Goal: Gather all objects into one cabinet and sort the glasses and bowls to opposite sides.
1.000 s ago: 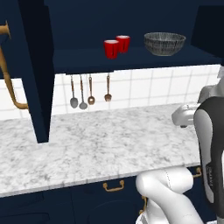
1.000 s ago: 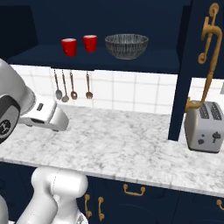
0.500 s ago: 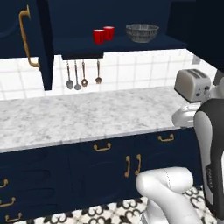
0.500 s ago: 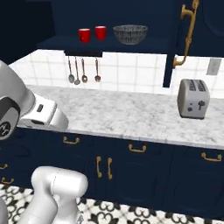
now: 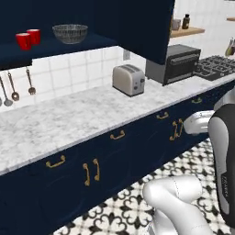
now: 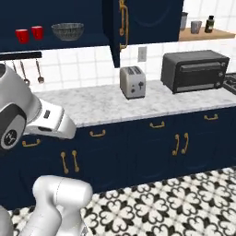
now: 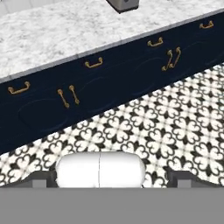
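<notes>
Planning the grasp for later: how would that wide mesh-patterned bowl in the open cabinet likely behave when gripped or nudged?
The bowl looks wide and shallow, so it probably won't tip, and would slide rather than roll if pushed. Its thin rim suggests a pinch there; likely rigid and light. The two red cups beside it could be knocked over.

toaster (image 6: 132, 82) on marble counter (image 6: 106, 105)

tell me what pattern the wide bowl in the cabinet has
Fine criss-cross mesh on the wide dark grey bowl, clearest in the left base view.
</notes>
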